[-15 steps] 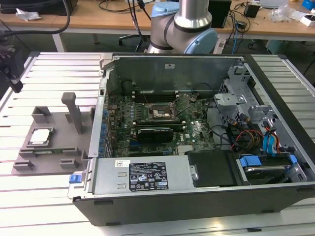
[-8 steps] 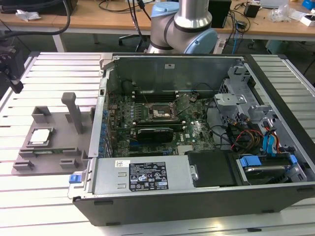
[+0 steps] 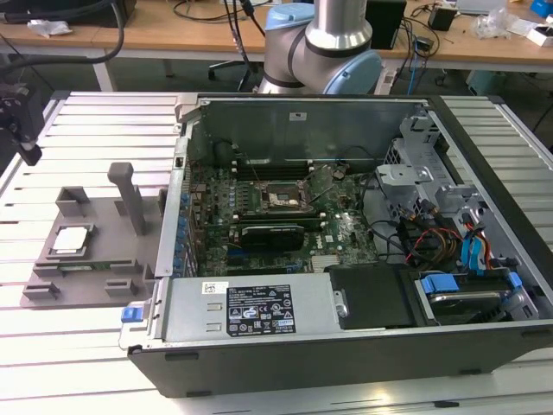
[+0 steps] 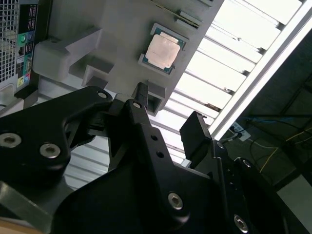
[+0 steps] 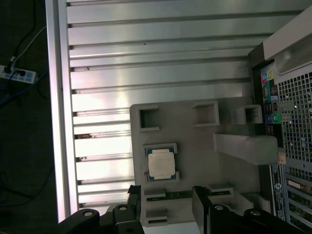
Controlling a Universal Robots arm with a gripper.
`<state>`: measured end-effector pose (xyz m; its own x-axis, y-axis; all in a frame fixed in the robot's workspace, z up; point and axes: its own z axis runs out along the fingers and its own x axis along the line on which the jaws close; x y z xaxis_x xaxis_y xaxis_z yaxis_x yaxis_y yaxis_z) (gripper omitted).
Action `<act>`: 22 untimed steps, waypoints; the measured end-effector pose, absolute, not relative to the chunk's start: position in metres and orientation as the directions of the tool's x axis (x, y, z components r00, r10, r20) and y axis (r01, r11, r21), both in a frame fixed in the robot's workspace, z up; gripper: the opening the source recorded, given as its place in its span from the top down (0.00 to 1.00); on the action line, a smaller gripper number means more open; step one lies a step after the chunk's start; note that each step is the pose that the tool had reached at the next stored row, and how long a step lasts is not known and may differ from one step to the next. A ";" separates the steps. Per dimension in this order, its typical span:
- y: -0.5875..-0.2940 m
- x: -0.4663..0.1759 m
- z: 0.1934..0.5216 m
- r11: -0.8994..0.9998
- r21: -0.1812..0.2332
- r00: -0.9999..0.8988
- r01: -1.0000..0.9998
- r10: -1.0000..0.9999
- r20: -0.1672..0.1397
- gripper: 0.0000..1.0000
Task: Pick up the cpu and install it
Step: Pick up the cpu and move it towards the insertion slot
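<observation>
Silver-topped cpu (image 5: 161,163) rests in its grey holder (image 5: 195,146); black fingers (image 5: 135,197), partly cropped, gape empty.

cpu (image 4: 162,51) in jig (image 4: 92,29), fingers (image 4: 196,134) apart

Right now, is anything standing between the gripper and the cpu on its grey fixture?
Nothing visible does. In the first wrist view the open gripper sits apart from the cpu, which lies uncovered in its recess on the grey fixture. The fixture's upright post stands off to the side, toward the computer case.
</observation>
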<state>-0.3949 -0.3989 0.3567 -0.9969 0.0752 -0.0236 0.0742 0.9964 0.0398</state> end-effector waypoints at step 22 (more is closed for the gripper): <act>-0.399 -0.395 0.349 0.996 0.040 -0.997 0.074 0.075 -0.024 0.46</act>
<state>-0.3949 -0.3989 0.3486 -0.9969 0.0751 -0.0237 0.0741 0.9965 0.0397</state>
